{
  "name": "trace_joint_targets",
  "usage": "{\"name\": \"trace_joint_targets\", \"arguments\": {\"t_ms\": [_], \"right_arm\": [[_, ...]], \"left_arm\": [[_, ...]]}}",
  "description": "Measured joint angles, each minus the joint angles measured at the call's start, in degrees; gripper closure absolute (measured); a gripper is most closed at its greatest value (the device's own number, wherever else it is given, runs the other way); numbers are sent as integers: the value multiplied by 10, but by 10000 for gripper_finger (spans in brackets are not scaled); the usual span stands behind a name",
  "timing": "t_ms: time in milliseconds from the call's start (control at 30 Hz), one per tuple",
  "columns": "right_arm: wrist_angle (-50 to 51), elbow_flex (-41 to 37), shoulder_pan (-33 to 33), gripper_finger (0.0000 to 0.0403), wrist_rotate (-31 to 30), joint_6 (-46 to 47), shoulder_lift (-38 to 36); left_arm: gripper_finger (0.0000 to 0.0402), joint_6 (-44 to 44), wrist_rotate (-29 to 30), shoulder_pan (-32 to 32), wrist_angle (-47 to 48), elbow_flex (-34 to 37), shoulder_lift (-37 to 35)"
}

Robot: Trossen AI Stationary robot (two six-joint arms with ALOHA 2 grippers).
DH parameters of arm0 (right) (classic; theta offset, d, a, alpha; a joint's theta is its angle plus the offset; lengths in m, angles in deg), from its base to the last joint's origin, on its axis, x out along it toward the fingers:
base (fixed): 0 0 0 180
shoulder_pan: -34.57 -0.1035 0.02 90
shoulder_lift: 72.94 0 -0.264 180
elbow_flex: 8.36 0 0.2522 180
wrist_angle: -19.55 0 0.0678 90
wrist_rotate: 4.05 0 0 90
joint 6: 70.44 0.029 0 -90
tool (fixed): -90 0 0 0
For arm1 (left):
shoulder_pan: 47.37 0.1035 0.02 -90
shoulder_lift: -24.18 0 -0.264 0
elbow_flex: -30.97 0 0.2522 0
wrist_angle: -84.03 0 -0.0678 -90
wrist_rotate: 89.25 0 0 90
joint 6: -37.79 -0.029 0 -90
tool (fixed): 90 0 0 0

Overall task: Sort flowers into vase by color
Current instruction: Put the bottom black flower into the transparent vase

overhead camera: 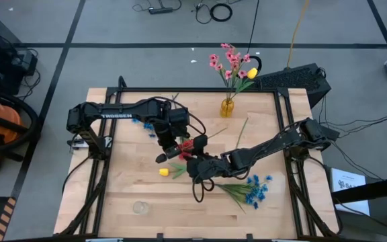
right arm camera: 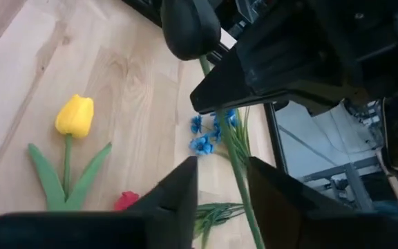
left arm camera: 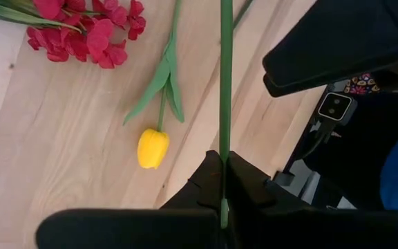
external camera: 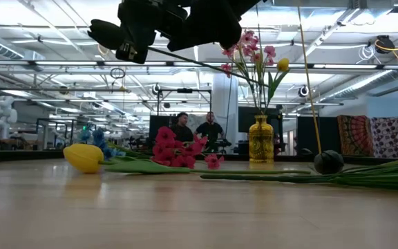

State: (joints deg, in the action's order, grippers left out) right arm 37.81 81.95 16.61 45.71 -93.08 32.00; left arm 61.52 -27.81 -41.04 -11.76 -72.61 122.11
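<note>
Green and thin, a flower stem [left arm camera: 225,83] is pinched between the left gripper's [left arm camera: 224,181] pressed-together jaws above the table [overhead camera: 119,195], while the right gripper's [right arm camera: 221,181] jaws stand spread around that stem, a yellow tulip [left arm camera: 153,148] lying just beside.

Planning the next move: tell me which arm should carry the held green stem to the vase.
Right. The left gripper is shut on the green stem; the right gripper stands open around that stem, gripping nothing. The vase lies within likely reach.
</note>
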Motion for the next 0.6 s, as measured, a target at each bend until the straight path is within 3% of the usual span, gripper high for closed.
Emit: {"name": "trace_joint_targets", "arguments": {"t_ms": [233,600], "right_arm": [[0,0,2,256,-3,-65,0],[6,0,10,305,-38,-72,0]], "left_arm": [[389,26,-31,0,-19,0,0],[389,60,-89,-1,-96,0,0]]}}
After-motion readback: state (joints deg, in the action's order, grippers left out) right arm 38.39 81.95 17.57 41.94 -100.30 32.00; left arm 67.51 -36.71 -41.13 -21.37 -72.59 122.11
